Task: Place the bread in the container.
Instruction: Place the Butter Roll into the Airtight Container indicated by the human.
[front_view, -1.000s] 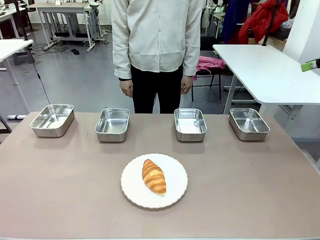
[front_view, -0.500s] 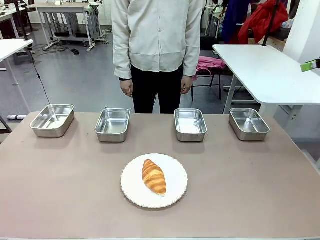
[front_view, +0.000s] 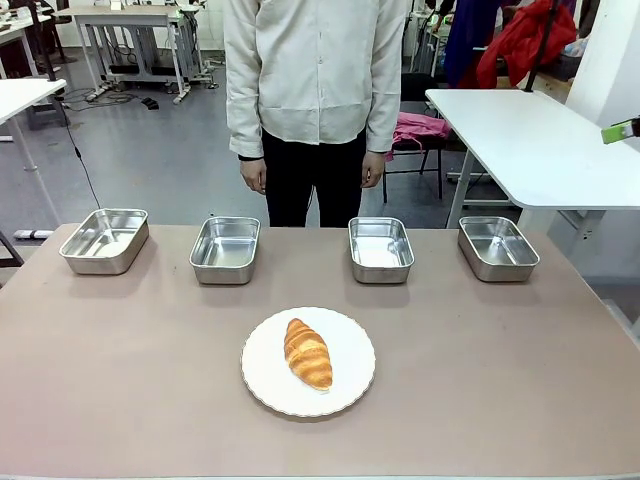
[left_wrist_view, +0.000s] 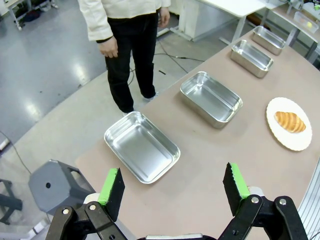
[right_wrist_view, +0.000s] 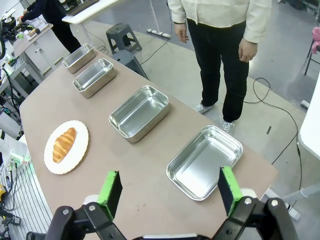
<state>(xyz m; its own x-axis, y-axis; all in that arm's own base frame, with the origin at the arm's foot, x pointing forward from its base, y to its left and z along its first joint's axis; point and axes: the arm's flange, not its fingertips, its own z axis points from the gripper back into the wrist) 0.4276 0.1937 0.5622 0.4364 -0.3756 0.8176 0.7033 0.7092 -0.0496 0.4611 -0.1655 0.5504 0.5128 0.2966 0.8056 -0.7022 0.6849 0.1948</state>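
Left gripper (left_wrist_view: 172, 187): black, green pads (left_wrist_view: 108, 186). Right gripper (right_wrist_view: 168, 189): same colours. Container (left_wrist_view: 141, 146) just beyond the left jaws: shiny silver steel, unpatterned; the three others alike. Bread (front_view: 308, 353), farther from both jaws: golden-brown, ridged crust. Plate (front_view: 352, 375): white. Table (front_view: 500, 380): plain dull brown. Person's shirt (front_view: 310, 70): cream; trousers (front_view: 310, 180): black.

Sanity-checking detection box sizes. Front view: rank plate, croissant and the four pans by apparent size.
1. plate
2. far-left pan, left-middle pan, right-middle pan, far-right pan: these look alike, so they are not ranked among themselves. They sit farther from the camera, so the gap to the plate is unsure.
3. croissant
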